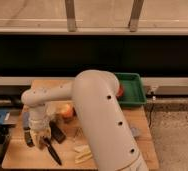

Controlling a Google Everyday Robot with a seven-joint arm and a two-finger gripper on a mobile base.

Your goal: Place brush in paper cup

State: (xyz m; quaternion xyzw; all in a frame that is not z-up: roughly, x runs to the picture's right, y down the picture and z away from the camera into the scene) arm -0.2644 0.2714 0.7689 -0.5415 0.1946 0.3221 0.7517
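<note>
At the left end of the wooden bench [14,159], the robot's gripper [37,136] hangs at a slant from its folded white arm [94,115] over the head of the brush [54,155]. The brush lies flat, its thin handle trailing toward the front edge, which suits a pick from above, though whether the jaws have closed on it cannot be told. Rightward sit a short black bar [57,132], an apple [67,111] and a green tray [133,87]; the paper cup is not in plain sight, probably masked by the arm.
</note>
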